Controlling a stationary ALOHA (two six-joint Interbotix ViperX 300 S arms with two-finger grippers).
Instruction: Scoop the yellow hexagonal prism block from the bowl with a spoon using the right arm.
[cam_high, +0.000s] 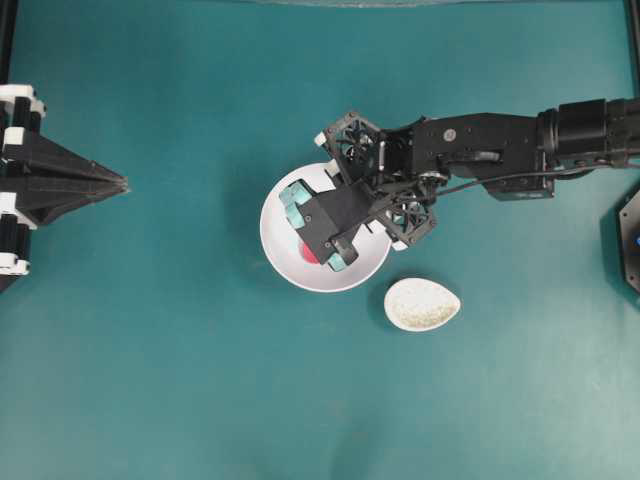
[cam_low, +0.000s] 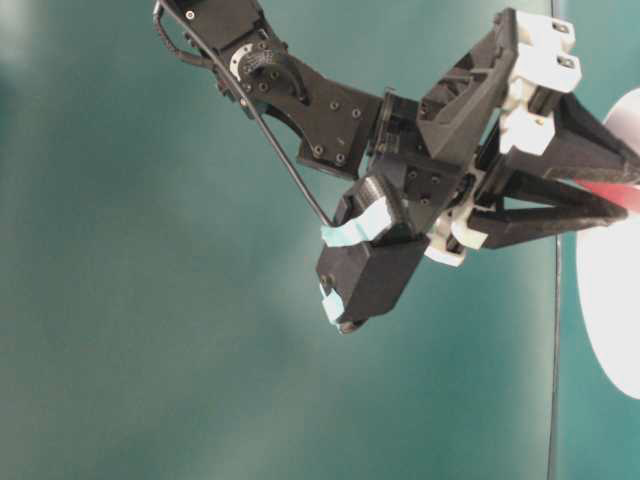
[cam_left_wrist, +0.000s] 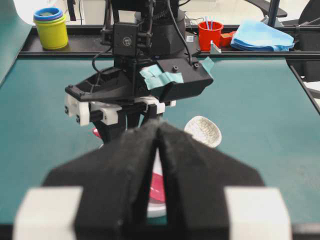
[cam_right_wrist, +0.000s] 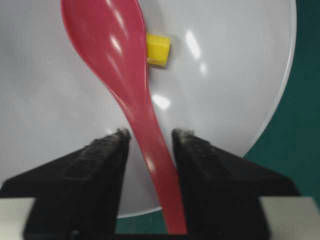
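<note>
Right gripper (cam_right_wrist: 148, 142) — jaws narrowed either side of the spoon (cam_right_wrist: 120, 65) handle; pads look not quite touching it, though the view cannot settle that. Spoon lies in the bowl (cam_right_wrist: 240, 75), scoop farthest from the wrist. Yellow hexagonal prism block (cam_right_wrist: 157, 49) — on the bowl floor, touching the scoop's right edge. Advice: finish the clamp squarely before lifting, keeping the scoop level. Left gripper (cam_left_wrist: 157, 137) — closed, empty, well apart.

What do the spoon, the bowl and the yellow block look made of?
Spoon: glossy pinkish-red, sharp highlights; glazed ceramic or hard plastic, can't tell which.
Bowl: smooth white with shiny reflections; likely glazed ceramic or melamine.
Yellow block: matte, flat faces, crisp edges; probably painted wood or plastic.
</note>
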